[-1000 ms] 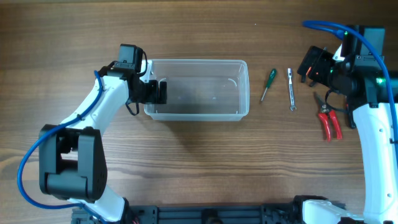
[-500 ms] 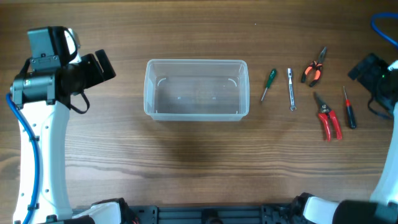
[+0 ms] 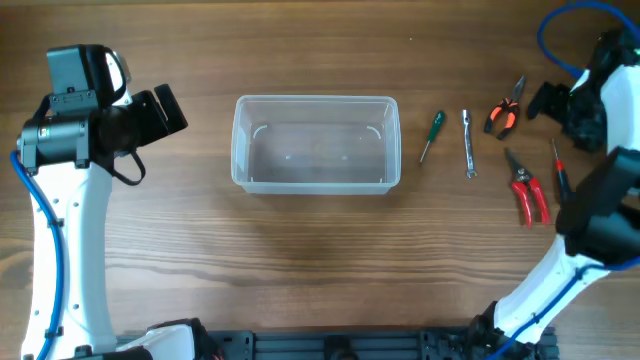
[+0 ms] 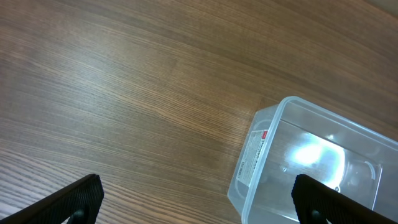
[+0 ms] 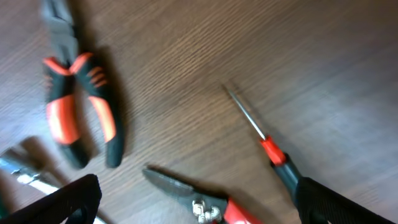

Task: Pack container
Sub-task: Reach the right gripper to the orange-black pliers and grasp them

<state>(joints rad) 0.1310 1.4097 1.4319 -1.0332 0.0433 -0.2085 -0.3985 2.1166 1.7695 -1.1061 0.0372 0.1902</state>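
Left gripper (image 4: 199,200), jaws spread, has the clear container (image 4: 292,168) ahead-right, its white label (image 4: 252,157) unreadable; right gripper (image 5: 199,200), also spread, hovers above pliers (image 5: 61,118), screwdriver (image 5: 273,155) and cutters (image 5: 205,205).

- You have the container (image 3: 240,150) at the middle of the worktop, slightly toward the far edge.
- Right of it, apart from its wall, lies the first screwdriver (image 3: 431,135), with the wrench (image 3: 468,144) just right of that.
- Nearer the right edge, the pliers (image 3: 505,108) lie behind the shears (image 3: 527,187).
- The second screwdriver (image 3: 557,165) lies just right of the shears.
- The left gripper (image 3: 168,108) is left of the container, well apart.
- The right gripper (image 3: 538,100) is just right of the pliers.
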